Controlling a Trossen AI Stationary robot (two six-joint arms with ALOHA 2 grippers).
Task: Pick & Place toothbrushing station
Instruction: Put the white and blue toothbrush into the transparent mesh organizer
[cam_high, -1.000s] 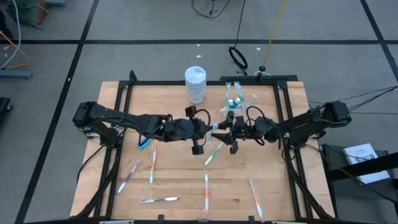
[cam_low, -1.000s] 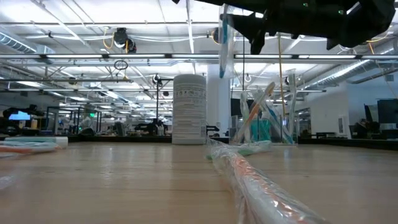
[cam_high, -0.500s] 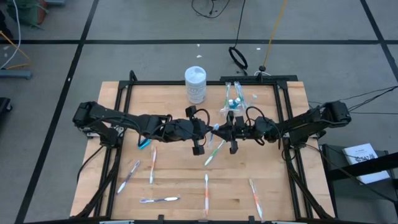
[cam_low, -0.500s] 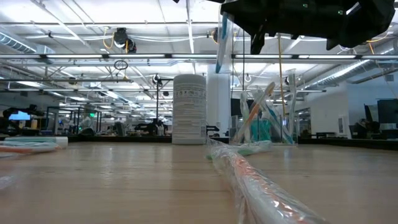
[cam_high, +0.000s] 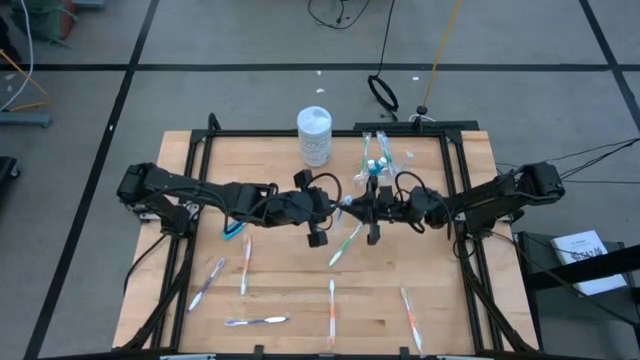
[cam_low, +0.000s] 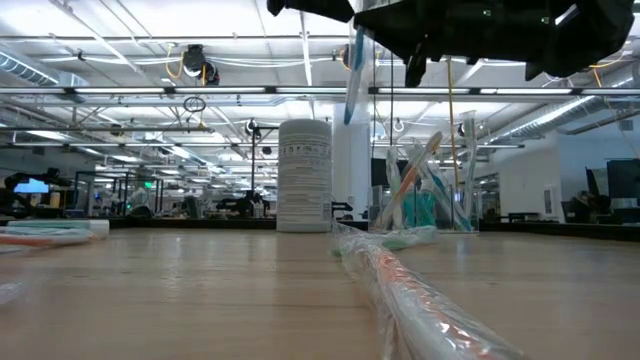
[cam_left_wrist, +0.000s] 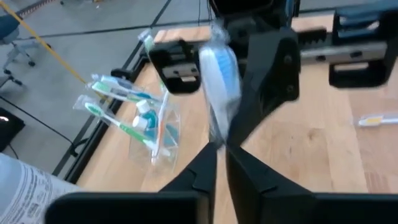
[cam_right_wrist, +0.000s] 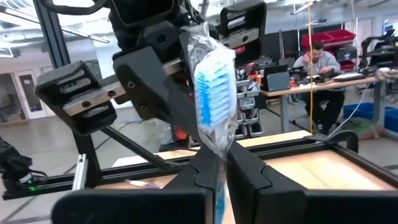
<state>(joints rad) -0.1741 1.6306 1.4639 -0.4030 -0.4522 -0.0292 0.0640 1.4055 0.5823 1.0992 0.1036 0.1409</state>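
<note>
Right wrist view: the right hand (cam_right_wrist: 217, 163) pinches a wrapped blue toothbrush (cam_right_wrist: 213, 99) mid-worktop, the left hand (cam_left_wrist: 221, 163) barely parted beside it. Light, stiff, slippery in its wrapper; best gripped mid-handle.

Both tools meet mid-desk, left tool (cam_high: 338, 207) and right tool (cam_high: 356, 209) almost touching, arms barring the middle from side to side. Behind them the canister (cam_high: 314, 135) and cup (cam_high: 374, 165) crowd the far edge. The near desk (cam_high: 290, 290) is open between scattered brushes (cam_high: 331, 312).
</note>
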